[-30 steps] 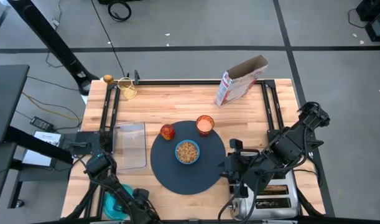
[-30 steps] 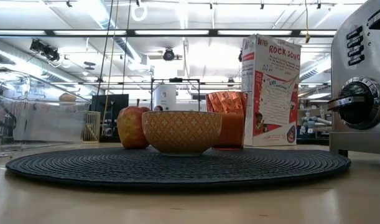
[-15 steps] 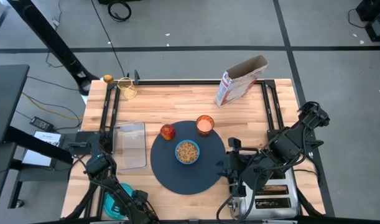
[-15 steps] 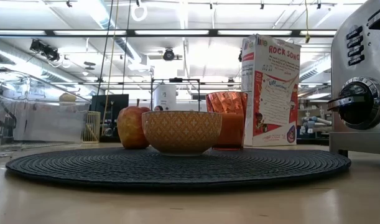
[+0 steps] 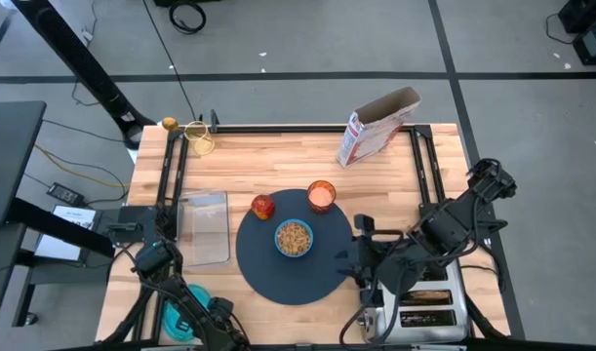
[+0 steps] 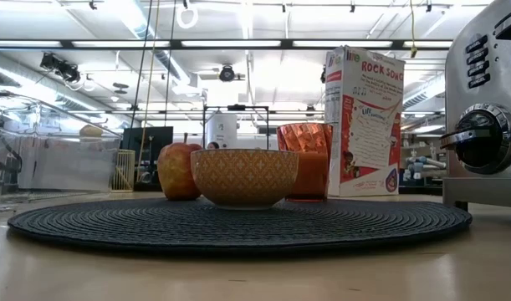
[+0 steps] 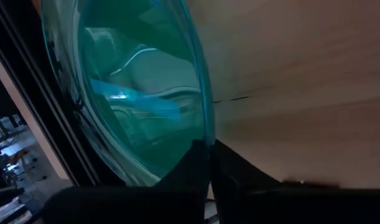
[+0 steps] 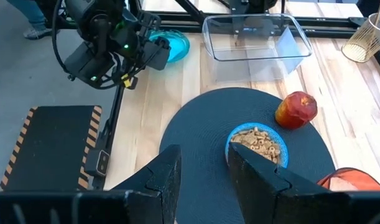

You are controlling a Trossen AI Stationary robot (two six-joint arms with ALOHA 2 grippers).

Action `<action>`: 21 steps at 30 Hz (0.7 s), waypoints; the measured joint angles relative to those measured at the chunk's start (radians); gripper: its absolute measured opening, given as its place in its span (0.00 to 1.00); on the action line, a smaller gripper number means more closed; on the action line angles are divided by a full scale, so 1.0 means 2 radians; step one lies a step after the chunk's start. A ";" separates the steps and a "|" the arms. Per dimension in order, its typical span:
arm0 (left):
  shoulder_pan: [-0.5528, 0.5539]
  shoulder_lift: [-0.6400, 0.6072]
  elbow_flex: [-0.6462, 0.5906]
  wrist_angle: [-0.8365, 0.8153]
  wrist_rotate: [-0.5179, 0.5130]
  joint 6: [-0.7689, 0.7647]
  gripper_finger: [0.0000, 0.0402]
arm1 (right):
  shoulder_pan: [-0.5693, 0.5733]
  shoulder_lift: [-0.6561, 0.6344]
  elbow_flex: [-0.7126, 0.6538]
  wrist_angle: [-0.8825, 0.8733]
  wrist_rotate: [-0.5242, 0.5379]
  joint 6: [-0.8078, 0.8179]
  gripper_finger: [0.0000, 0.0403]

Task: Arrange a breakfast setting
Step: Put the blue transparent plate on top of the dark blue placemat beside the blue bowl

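My left gripper (image 7: 209, 163), parted a second ago, now pinches the teal plate's (image 7: 140, 93) rim at the tabletop's near-left corner; my right gripper (image 8: 202, 163) stays half-spread, empty.

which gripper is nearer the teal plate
Left. The left gripper is shut on the translucent teal plate rim at the table's near-left corner. The right gripper hovers at the dark-grey round mat edge, far across.
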 joint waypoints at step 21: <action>0.009 -0.001 0.204 -0.087 -0.134 0.167 0.04 | -0.023 0.000 0.000 -0.001 -0.005 -0.043 0.35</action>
